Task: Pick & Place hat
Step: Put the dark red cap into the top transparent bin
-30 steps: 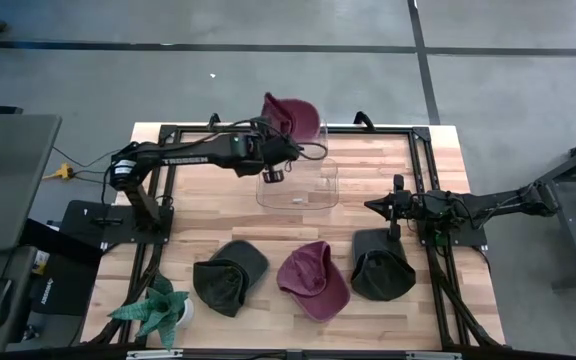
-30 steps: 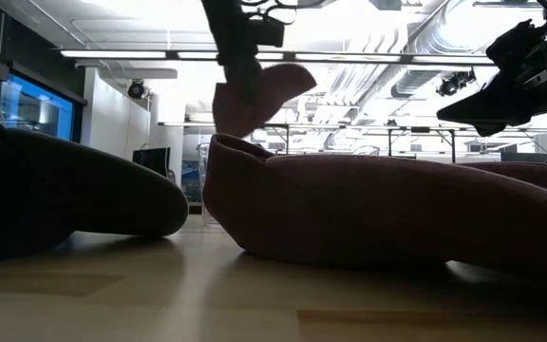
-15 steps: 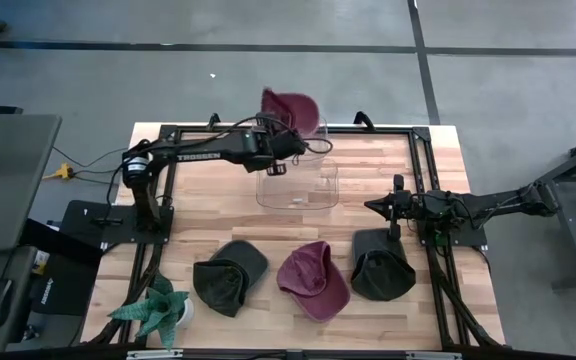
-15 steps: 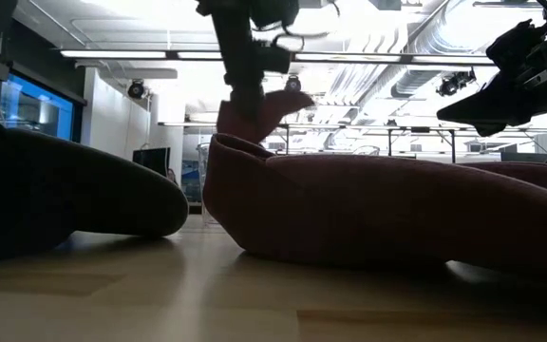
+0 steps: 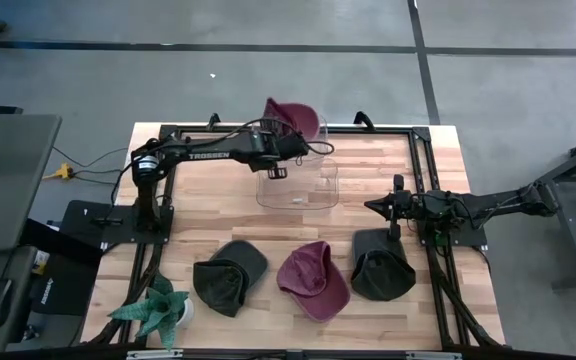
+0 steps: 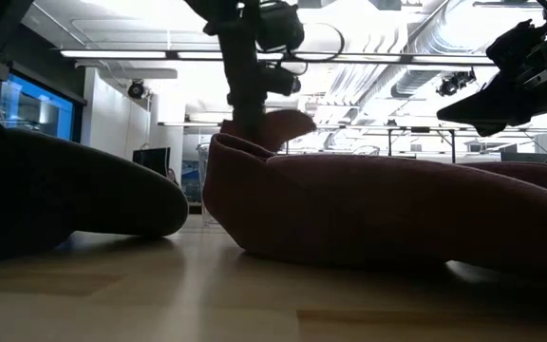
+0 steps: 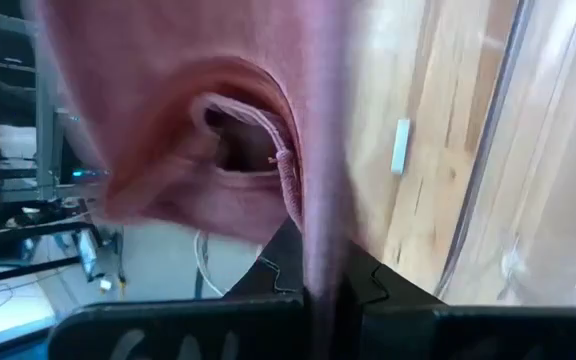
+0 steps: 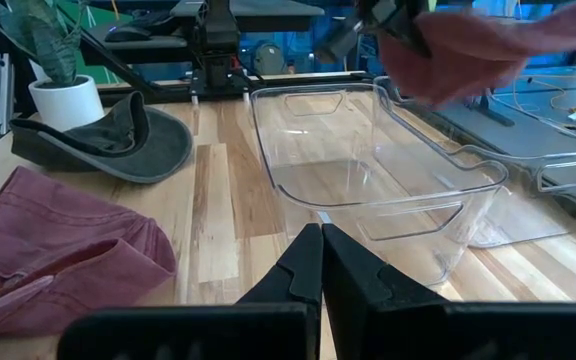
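My left gripper (image 5: 286, 146) is shut on a maroon hat (image 5: 294, 117) and holds it in the air over the far end of a clear plastic bin (image 5: 298, 185). In the left wrist view the hat (image 7: 188, 110) fills most of the picture, with the bin's wall (image 7: 553, 150) beside it. The right wrist view shows the held hat (image 8: 463, 40) above the bin (image 8: 378, 180). My right gripper (image 5: 394, 208) is shut and waits at the table's right, just beyond a black hat (image 5: 381, 266). My left gripper pinches a thin edge of the hat's cloth (image 7: 320, 255) between its two fingers, next to the hat's rear opening (image 7: 240, 140). The fingers come slanting down from the table's left. The hat is lifted clear and sticks out beyond the fingertips, above the bin's far rim.
Three more hats lie along the near side: a dark green one (image 5: 230, 276), a maroon one (image 5: 314, 279) and the black one. A potted plant (image 5: 158, 310) stands at the near left corner. A black frame rail (image 5: 268, 130) runs round the tabletop.
My left arm has come down a little, keeping the maroon hat over the bin's far end. In the low view the hat has come lower. The gripper has stayed shut on it.
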`<state>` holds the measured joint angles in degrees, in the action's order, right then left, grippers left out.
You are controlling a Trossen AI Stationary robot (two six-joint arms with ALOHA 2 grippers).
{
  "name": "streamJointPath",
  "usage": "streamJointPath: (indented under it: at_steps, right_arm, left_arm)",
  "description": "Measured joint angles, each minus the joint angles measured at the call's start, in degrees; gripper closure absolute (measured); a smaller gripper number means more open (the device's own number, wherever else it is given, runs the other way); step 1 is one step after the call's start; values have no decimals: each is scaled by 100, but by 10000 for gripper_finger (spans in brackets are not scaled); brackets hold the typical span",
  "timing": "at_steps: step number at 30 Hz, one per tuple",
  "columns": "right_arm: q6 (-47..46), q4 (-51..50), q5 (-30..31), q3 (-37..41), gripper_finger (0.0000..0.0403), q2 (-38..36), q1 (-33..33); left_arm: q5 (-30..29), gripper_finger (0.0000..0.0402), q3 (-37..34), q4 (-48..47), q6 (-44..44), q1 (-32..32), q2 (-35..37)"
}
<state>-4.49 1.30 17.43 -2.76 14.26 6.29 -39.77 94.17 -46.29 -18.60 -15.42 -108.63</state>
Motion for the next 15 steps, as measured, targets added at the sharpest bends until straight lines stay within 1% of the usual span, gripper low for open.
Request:
streamJointPath:
  at_steps: [7,15]
  right_arm:
    - [0,0,0,0,402,0,0]
    - [2,0,0,0,402,0,2]
  left_arm:
    - [189,401,6,-108,85,-80,-82]
    - [193,401,6,-391,104,-106,-355]
